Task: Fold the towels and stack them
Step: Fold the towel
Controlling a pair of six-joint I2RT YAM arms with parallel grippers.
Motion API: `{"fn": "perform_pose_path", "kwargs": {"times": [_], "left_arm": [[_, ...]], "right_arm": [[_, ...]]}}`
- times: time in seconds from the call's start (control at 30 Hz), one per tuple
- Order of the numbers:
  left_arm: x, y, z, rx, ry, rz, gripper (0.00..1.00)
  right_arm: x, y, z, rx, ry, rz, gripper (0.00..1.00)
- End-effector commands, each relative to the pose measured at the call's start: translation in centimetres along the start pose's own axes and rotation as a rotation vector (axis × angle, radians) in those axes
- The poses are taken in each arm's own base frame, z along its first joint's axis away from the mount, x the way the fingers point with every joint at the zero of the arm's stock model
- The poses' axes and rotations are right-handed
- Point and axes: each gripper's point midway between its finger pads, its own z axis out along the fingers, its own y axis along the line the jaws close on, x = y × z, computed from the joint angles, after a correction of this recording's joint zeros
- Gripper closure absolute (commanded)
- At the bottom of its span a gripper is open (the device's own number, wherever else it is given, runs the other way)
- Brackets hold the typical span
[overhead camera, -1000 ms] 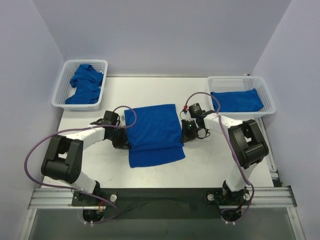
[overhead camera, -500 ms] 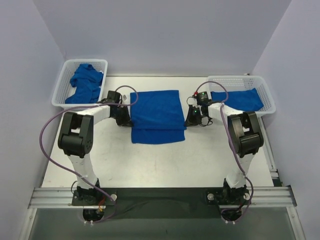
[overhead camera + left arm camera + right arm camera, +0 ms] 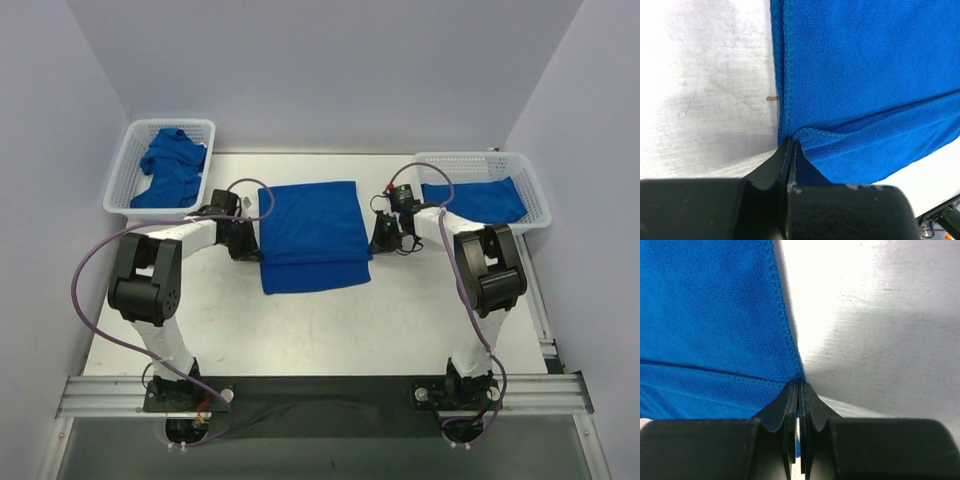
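Royal-blue cloth is spread at the middle of the white table. One towel is laid flat there and doubled over, with a narrow strip of its lower layer left showing along the near edge.

The left gripper is set low at the towel's left edge and the right gripper low at its right edge. In the left wrist view the jaws are pressed tight together, and the stitched corner of the upper layer is caught at their tips. In the right wrist view the jaws are likewise closed, with the hemmed right edge pinched where the two layers meet. The cloth between the two grips is stretched smooth, with no deep creases.

Crumpled towels are heaped in the white mesh left basket at the far left corner of the table. A folded towel is laid flat in the right basket at the far right, well apart from the spread one.
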Motion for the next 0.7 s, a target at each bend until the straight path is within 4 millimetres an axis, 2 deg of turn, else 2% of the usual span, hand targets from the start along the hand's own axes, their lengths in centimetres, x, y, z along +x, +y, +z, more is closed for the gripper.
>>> {"fn": "perform_pose_path", "kwargs": {"times": [0.0,0.03,0.1,0.17,0.2,0.3,0.43,0.57,0.67], "left_arm": [[-2.1,-0.1,-0.7,-0.013,-0.054,0.057,1.0],[-3.6,-1.0,-1.2,0.002,-0.087,0.071,1.0],[-4.9,-1.6,-2.0,0.002,-0.115,0.087,1.0],[-7.6,-3.2,-3.9,0.018,-0.186,0.114,1.0],[-7.6,-3.2,-4.1,0.017,-0.187,0.112,1.0],[-9.9,-4.3,-7.2,0.028,-0.266,0.119,1.0],[-10.2,-5.1,-9.7,0.048,-0.31,0.111,1.0],[-9.6,-5.8,-11.8,0.078,-0.336,0.107,1.0],[-7.6,-5.2,-11.1,0.087,-0.304,0.091,1.0]], "right_arm": [[-1.9,0.3,-2.0,0.029,-0.058,-0.022,1.0],[-2.3,0.5,-2.3,0.026,-0.066,-0.028,1.0],[-3.8,1.1,-3.3,0.023,-0.101,-0.045,1.0],[-5.6,2.0,-5.0,0.018,-0.149,-0.075,1.0],[-5.9,2.1,-5.2,0.021,-0.154,-0.082,1.0],[-7.8,3.4,-8.0,0.005,-0.221,-0.115,1.0],[-8.0,4.5,-10.1,-0.023,-0.253,-0.124,1.0],[-7.4,5.4,-11.7,-0.047,-0.276,-0.141,1.0],[-5.4,4.9,-11.0,-0.035,-0.237,-0.152,1.0]]}}
